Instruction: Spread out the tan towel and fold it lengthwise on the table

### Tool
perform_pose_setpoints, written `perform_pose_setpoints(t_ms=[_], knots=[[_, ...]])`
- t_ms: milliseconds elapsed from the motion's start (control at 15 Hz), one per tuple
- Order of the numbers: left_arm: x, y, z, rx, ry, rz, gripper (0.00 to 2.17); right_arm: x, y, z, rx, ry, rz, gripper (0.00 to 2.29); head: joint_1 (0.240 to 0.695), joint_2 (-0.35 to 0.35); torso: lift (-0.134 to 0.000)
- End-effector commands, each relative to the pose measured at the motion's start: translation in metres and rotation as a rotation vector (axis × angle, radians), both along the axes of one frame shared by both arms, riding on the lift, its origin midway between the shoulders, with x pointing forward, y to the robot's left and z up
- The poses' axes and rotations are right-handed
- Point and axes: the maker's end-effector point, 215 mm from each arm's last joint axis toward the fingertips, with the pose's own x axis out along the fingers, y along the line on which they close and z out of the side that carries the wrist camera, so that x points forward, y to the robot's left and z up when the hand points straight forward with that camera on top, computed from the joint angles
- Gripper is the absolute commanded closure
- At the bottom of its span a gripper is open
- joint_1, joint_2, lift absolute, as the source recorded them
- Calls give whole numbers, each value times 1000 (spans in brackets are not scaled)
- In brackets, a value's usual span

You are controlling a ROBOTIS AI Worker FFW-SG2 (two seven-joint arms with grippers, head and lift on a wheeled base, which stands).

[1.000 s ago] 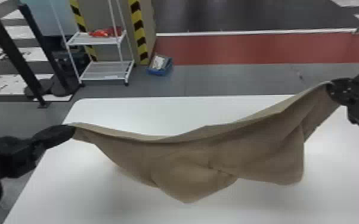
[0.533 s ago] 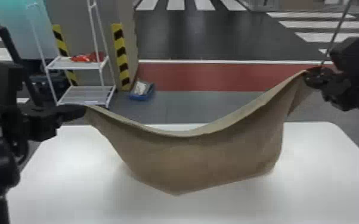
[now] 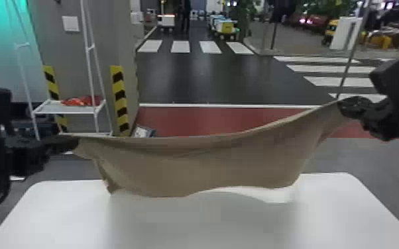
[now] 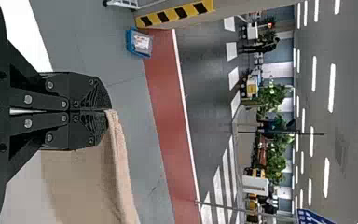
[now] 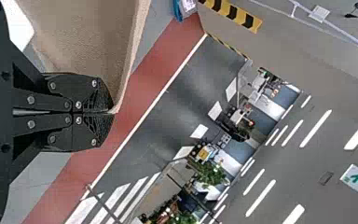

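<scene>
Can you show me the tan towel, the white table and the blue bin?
Tan towel (image 3: 208, 165), head view: its hanging middle.
White table (image 3: 202, 225), head view: bare top.
Blue bin (image 4: 129, 42), left wrist view: its side.

The head view looks forward and down across the white surface (image 3: 202, 225). The wrist views — turned sideways, close behind left pincer (image 3: 74, 144) and right pincer (image 3: 341, 106) — face outward. All three share the red floor strip (image 3: 189, 122).

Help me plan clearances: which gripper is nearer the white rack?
Left. The left gripper is in front of the white rack, on the robot's left; the right gripper is far over to the robot's right.
</scene>
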Motion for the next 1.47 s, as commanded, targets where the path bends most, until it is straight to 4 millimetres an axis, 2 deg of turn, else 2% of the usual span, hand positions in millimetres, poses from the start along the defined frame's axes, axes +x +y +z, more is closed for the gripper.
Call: perform_pose_setpoints(t_ms=[0,133,200,267,333,467,600,800,933,1133,1267,1333,1400], knots=[[-43,12,-40,59,-4,-8,2007,-43,-18,-31,-9,20,-4,1305,419,-63,-124],[-88,31,-58,79,-17,-7,2010,-86,-20,-56,-49,33,33,1305,466,-73,-124],[-108,36,-66,108,-23,-19,2010,-107,-19,-70,-88,43,62,1305,526,-71,-124],[-121,39,-68,130,-30,-27,2010,-121,-21,-79,-110,52,69,1305,558,-68,-124],[-133,41,-64,138,-34,-32,2010,-128,-24,-81,-106,57,67,1305,584,-66,-124],[-142,41,-49,150,-55,-33,2010,-130,-32,-78,-78,59,60,1305,639,-67,-124],[-136,41,-42,134,-56,-21,2010,-124,-35,-67,-52,52,39,1305,643,-72,-124],[-125,44,-32,133,-74,-3,2007,-112,-29,-60,-60,44,52,1305,624,-76,-124],[-102,32,-28,122,-58,-2,2007,-91,-46,-55,-2,65,-2,1305,602,-70,-124],[-62,16,-13,131,-62,-8,2007,-64,-62,-30,40,43,-47,1305,565,-91,-124],[-56,7,-12,124,-46,-7,2007,-62,-78,-11,36,30,-68,1305,516,-113,-124],[-58,3,-14,121,-40,-10,2007,-66,-89,-8,61,34,-85,1305,503,-122,-124],[-67,1,-17,130,-39,-10,2007,-73,-96,-12,81,43,-89,1305,494,-132,-124]])
